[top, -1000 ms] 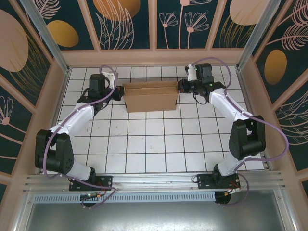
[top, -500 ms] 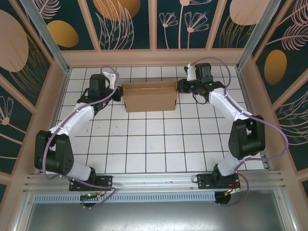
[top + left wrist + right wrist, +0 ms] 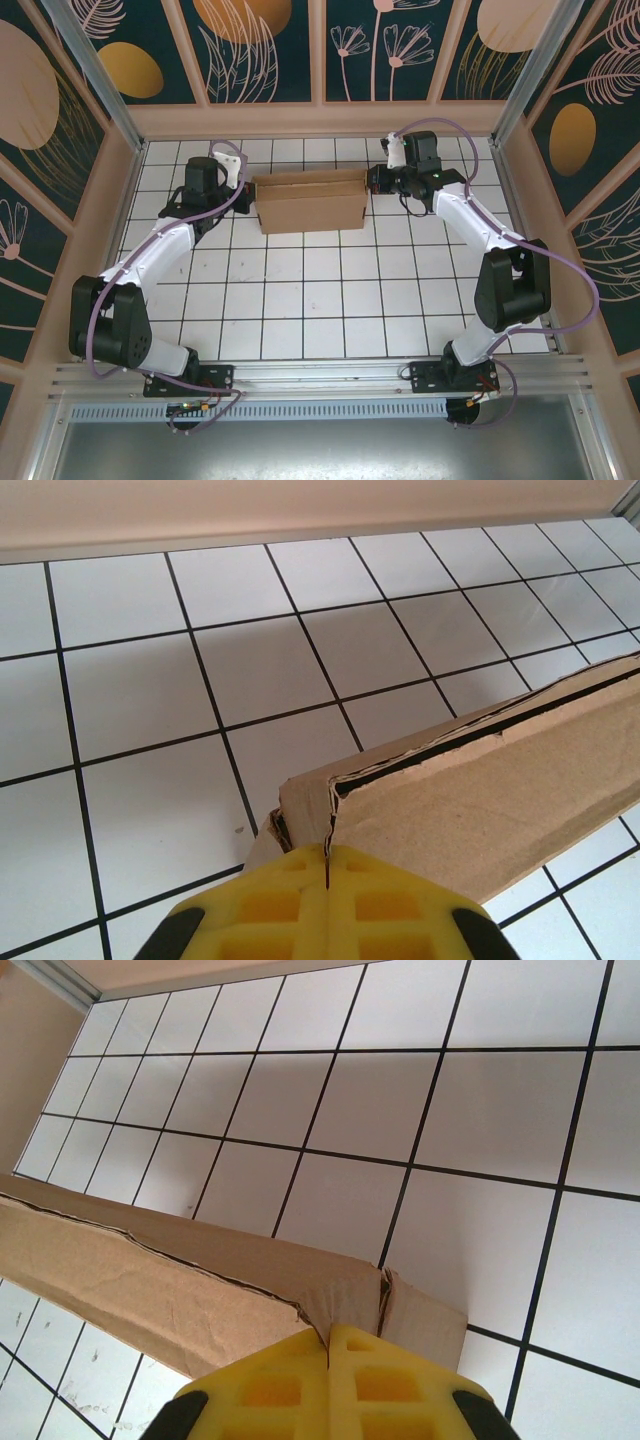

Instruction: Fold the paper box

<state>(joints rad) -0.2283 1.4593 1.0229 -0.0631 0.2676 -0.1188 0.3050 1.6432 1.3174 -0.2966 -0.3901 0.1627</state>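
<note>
The paper box (image 3: 310, 203) stands upright as a deep brown rectangular box on the white tiles at the far middle of the table. My left gripper (image 3: 246, 192) is shut, its tips pressed against the box's left end. In the left wrist view the shut yellow fingertips (image 3: 327, 852) meet the box (image 3: 500, 790) at its corner seam, where a narrow dark gap runs along the lid edge. My right gripper (image 3: 373, 181) is shut too and touches the right end. In the right wrist view its tips (image 3: 328, 1332) sit on the creased corner of the box (image 3: 150, 1280), beside the end flap (image 3: 425, 1315).
The back wall (image 3: 320, 120) of the beige enclosure runs two tiles behind the box. Side walls (image 3: 110, 210) stand near each arm. Open tiles (image 3: 320, 300) stretch from the box to the metal rail (image 3: 320, 375) at the arm bases.
The left wrist has shifted very slightly at the box's end. The box has stayed in place and both grippers remain shut.
</note>
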